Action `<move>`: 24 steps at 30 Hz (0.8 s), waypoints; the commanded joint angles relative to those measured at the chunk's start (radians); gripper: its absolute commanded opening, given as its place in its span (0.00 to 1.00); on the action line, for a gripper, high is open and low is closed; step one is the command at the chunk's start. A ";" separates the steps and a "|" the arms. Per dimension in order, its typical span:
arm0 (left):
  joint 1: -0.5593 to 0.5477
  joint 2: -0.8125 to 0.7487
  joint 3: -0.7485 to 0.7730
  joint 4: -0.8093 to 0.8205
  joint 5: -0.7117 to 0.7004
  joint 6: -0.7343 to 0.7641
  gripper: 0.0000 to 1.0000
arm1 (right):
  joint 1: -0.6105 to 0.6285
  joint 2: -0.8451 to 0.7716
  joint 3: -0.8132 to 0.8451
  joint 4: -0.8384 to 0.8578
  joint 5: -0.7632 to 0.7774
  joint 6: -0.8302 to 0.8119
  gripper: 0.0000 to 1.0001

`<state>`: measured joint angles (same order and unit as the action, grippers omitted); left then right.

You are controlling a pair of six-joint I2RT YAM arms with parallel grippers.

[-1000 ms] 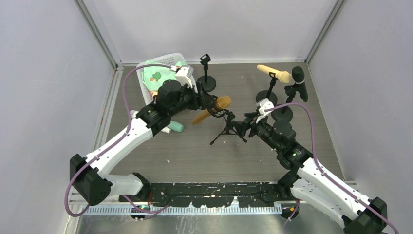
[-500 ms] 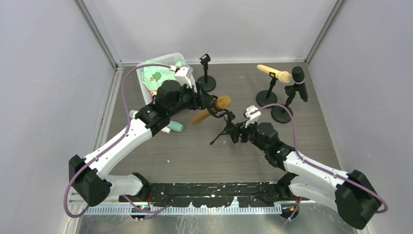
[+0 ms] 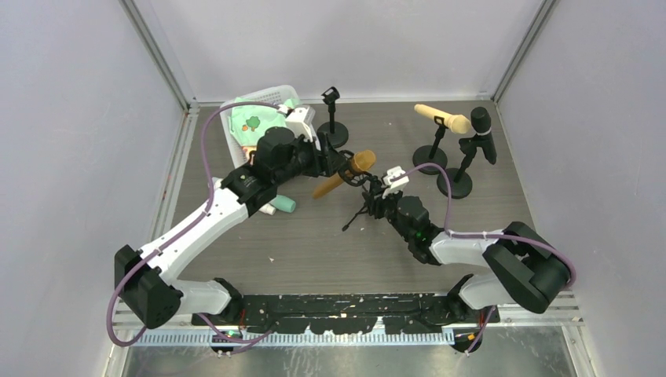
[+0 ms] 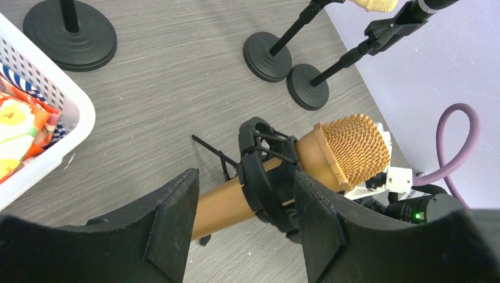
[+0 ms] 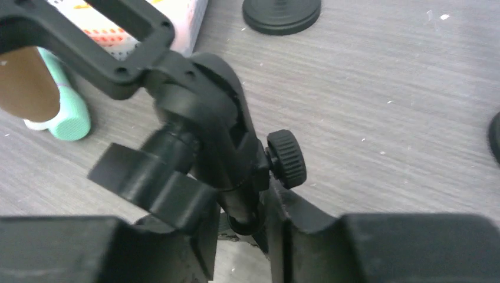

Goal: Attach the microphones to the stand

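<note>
Table [image 3: 314, 251] | 3 mics [image 3: 442, 118], 4 stands [image 3: 333, 129] | L tool [image 3: 328, 163] holds brown mic [image 3: 345, 173] | R tool [image 3: 377, 200] grips tripod [image 3: 363, 210]

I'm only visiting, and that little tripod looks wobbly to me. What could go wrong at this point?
1. The microphone sits only partway through the ring mount of the tripod stand, with its head overhanging. If the left gripper lets go now, it might slide out or tip the stand.
2. The right gripper grips the tripod stand by its neck. A hard push from the left arm could twist the light stand or lift its legs.
</note>
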<state>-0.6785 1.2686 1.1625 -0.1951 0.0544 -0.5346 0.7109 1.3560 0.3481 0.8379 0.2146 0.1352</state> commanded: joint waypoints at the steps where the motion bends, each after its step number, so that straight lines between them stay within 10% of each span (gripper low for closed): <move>1: 0.005 0.012 0.062 -0.010 0.021 0.035 0.61 | 0.000 0.038 0.025 0.193 0.115 -0.039 0.32; 10: 0.011 -0.052 0.100 -0.121 -0.172 0.125 0.63 | -0.072 0.215 0.138 0.277 0.188 -0.079 0.07; 24: 0.042 -0.196 0.019 -0.193 -0.304 0.163 0.64 | -0.267 0.589 0.632 0.068 0.207 -0.091 0.05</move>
<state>-0.6441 1.1099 1.1995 -0.3702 -0.1955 -0.4004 0.4751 1.8862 0.8555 0.9386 0.3683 0.0540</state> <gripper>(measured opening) 0.643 0.294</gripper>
